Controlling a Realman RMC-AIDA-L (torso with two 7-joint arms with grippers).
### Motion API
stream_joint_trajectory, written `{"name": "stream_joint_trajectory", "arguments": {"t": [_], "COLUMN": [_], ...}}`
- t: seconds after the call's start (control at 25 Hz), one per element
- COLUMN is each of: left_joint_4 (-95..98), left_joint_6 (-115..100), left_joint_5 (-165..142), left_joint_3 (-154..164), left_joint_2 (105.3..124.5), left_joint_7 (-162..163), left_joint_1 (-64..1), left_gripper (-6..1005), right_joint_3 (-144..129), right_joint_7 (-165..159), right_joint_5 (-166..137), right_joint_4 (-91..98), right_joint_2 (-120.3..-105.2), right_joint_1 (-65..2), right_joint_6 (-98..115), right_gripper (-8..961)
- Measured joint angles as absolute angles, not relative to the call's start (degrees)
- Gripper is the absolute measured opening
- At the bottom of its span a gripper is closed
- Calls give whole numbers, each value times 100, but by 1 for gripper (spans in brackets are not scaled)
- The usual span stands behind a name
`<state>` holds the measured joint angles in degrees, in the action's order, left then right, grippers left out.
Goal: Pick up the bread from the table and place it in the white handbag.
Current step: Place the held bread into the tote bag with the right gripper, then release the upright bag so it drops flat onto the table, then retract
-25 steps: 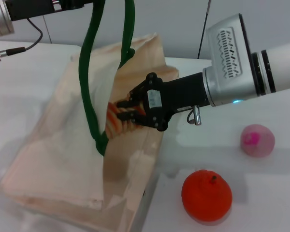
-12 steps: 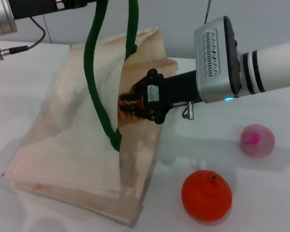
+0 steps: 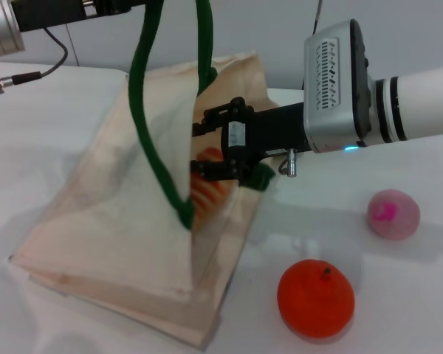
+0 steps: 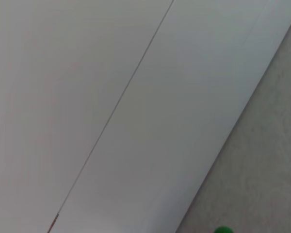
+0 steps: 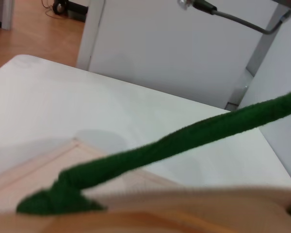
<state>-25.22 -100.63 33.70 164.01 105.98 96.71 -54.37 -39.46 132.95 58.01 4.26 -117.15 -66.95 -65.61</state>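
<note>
The white handbag (image 3: 111, 221) is a large cream fabric tote lying slanted on the table (image 3: 399, 280), its base toward nine o'clock and its mouth toward three o'clock. Its upper panel is lifted by a thick dark green rope handle (image 3: 151, 125) that rises out of the top of the head view, so the mouth gapes open toward three o'clock. The bread (image 3: 207, 188), ridged with orange and cream stripes, lies just inside that opening, at one o'clock from the handle's lower knot, only partly visible behind the raised panel.
</note>
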Motion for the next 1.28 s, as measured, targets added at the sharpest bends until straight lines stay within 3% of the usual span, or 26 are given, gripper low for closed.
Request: {"name": "stream_joint_trajectory", "arguments": {"t": [0.16, 0.6, 0.68, 1.28], "left_joint_4": [-2523, -2522, -2522, -2531], "left_joint_6": [-10064, -9897, -9888, -9633], "left_joint_5": [3377, 3421, 3426, 3437], "left_joint_3": [16401, 16401, 16401, 16393], "left_joint_2": [10598, 10571, 10567, 10601], "left_joint_7": [9669, 9677, 9677, 9689], "left_joint_1": [-5429, -5263, -5236, -5050], "left_gripper": [119, 118, 117, 194], "right_joint_3": [-3942, -3407, -3250, -786], "right_joint_7": [13295, 13242, 13242, 13290], "right_joint_5": [5801, 5801, 5801, 5801], "right_joint_4": [423, 789, 923, 1439], "right_joint_2": [-11711, -11652, -11643, -11601], "right_joint_1": [-6648, -5872, -5694, -4614], "right_joint_6": [-6472, -6125, -6135, -6498], "right_gripper": [571, 803, 890, 884]}}
